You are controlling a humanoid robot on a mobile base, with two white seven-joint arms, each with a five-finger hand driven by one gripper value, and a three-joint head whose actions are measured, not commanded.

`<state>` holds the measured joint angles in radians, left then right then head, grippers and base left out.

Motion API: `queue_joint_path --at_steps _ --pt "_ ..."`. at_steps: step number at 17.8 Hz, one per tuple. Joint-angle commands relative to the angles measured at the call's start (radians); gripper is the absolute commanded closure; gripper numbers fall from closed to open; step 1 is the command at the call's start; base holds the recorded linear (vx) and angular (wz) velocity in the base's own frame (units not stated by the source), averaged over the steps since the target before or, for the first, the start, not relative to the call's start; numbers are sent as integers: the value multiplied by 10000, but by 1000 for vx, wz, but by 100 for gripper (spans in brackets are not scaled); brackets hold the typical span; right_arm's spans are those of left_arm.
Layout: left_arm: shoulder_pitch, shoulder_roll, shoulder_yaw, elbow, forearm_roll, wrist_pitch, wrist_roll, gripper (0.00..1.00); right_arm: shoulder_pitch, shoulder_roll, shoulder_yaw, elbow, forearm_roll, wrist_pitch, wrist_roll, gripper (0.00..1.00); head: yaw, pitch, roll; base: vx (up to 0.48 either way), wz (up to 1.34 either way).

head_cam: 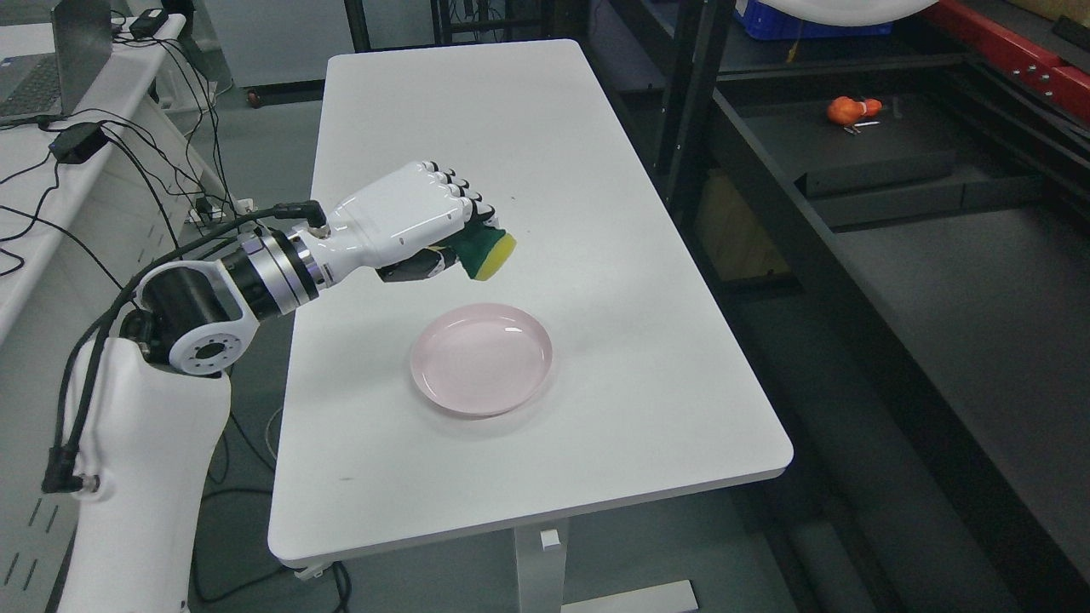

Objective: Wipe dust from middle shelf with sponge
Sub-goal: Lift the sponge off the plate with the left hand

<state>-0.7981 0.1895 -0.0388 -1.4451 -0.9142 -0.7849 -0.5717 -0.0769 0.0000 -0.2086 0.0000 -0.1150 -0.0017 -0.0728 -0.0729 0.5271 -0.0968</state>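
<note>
I have the sponge (484, 249) clenched in my left hand (409, 226), fingers curled over its green scouring side with the yellow foam end poking out past my knuckles toward the rack. The hand hangs in the air above the white table (596, 409), over its middle stretch nearer the left edge, and the sponge touches nothing but my fingers. Below and a little toward the near edge sits a pink plate (481, 359), bare, which I judge is where the sponge came from, though nothing here proves it. My right arm does not show at all. So the pick-up is done, and that is all that is done. The wiping itself has not begun: the dark shelving rack (903, 281) stands off the table's right edge, well apart from my hand, and I have not yet reached across to it. An orange object (847, 109) lies on a shelf board toward the far right corner of the rack; I cannot tell for sure which board counts as the middle one. What is left is the carry across the table's right edge, setting the sponge flat on that shelf, and the strokes.
</note>
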Motion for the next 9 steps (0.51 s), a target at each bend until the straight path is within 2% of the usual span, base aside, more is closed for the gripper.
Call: queue_joint_path --at_steps 1,9 --pt "157 176 710 -919 76 -5 11 94 -13 -175 0 -175 0 723 7 0 0 0 0 -162 -217" --pt "741 69 971 -950 61 -5 -4 94 2 -175 0 -175 0 723 7 0 0 0 0 -193 -244"
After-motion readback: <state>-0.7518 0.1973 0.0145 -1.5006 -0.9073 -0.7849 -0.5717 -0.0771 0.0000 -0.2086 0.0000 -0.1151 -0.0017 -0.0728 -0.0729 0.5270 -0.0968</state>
